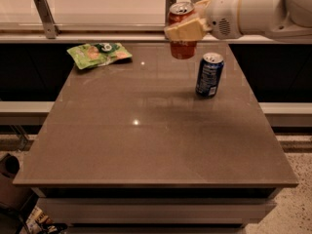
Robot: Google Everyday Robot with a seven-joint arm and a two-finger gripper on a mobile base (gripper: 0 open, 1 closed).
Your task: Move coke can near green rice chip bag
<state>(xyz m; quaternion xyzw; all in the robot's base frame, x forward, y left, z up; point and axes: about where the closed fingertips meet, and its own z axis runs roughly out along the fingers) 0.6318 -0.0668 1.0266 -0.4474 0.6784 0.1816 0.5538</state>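
The coke can (183,48), red-orange with a silver top, hangs upright in the air above the far part of the table. My gripper (186,29) comes in from the upper right and is shut on the can, with a cream finger (184,30) across the can's front. The green rice chip bag (99,54) lies flat at the far left of the table, well to the left of the can and apart from it.
A dark blue can (209,75) stands upright on the brown table (146,145), just right of and below the held can. A white counter with metal posts (44,16) runs behind the table. My white arm (258,11) spans the upper right.
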